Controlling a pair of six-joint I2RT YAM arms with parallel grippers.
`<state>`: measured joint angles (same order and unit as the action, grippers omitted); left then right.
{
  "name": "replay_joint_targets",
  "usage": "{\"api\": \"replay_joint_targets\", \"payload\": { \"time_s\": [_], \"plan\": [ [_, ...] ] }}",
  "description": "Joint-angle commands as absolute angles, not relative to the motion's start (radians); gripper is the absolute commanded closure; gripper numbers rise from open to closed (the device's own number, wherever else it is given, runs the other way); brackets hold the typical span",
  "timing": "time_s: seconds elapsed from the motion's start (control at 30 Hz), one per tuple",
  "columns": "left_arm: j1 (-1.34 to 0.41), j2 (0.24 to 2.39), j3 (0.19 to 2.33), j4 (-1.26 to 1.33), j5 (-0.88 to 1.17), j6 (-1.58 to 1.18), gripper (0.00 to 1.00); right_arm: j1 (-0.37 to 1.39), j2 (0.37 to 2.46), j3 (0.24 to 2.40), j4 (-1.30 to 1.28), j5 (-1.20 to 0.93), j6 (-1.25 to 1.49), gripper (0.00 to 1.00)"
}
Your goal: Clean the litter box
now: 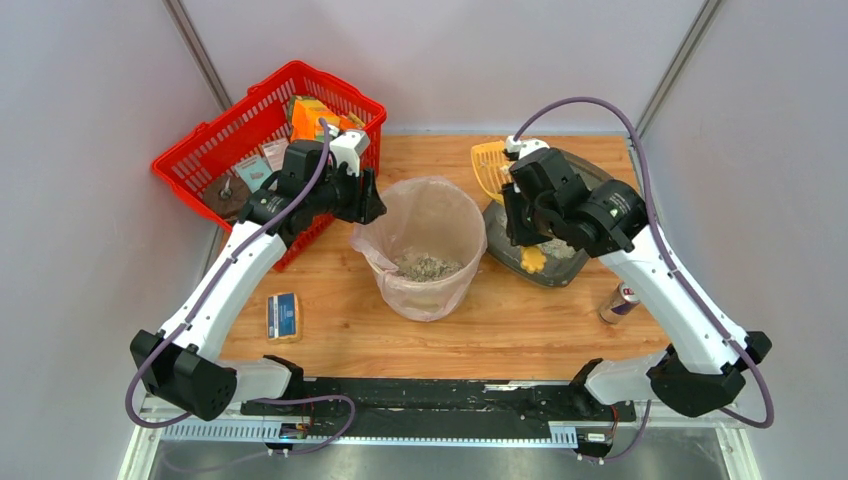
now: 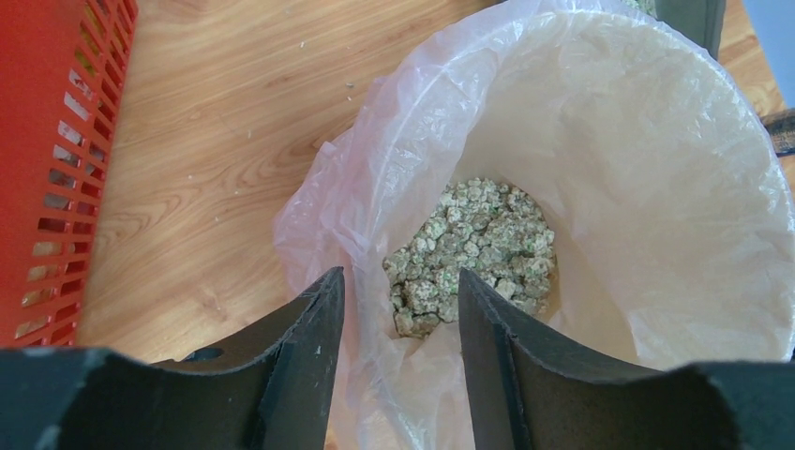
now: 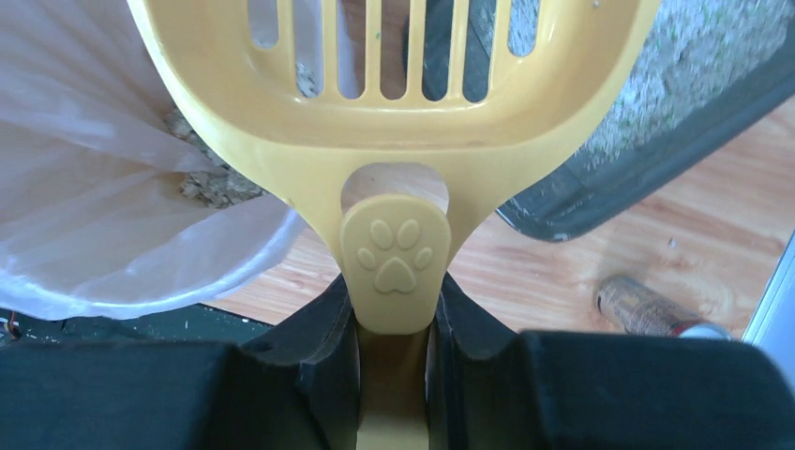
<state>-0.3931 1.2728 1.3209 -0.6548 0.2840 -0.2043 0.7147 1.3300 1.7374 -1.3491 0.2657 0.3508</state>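
Right gripper (image 3: 394,309) pinching yellow scoop (image 3: 403,136) by handle. Litter box (image 1: 565,250) near table (image 1: 340,340) right edge, touching bin (image 1: 470,225). Left gripper (image 2: 401,291) spread over liner edge. Risks: liner snag tips bin; handle twists, litter spills.

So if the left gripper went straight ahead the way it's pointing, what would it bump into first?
Probably the clear bag liner draped over the near rim of the bin, which sits right between the open fingers of the left gripper. Litter clumps lie deeper inside, though depth is hard to judge.
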Motion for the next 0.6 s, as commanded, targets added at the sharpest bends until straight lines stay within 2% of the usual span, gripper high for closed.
{"api": "replay_joint_targets", "payload": {
  "time_s": [0.0,0.23,0.33,0.57],
  "plan": [
    [-0.396,1.255,1.332,-0.637,0.299,-0.212,0.46,0.833,1.362,1.831,-1.453,0.444,0.315,1.0],
    [-0.396,1.253,1.333,-0.637,0.307,-0.212,0.54,1.103,1.462,1.799,-1.525,0.782,0.236,1.0],
    [-0.396,1.255,1.333,-0.635,0.308,-0.215,0.6,1.161,1.506,1.747,-1.52,0.922,0.221,1.0],
    [-0.396,1.253,1.333,-0.635,0.314,-0.215,0.76,1.203,1.52,1.704,-1.499,1.029,0.167,1.0]
  ]
}}
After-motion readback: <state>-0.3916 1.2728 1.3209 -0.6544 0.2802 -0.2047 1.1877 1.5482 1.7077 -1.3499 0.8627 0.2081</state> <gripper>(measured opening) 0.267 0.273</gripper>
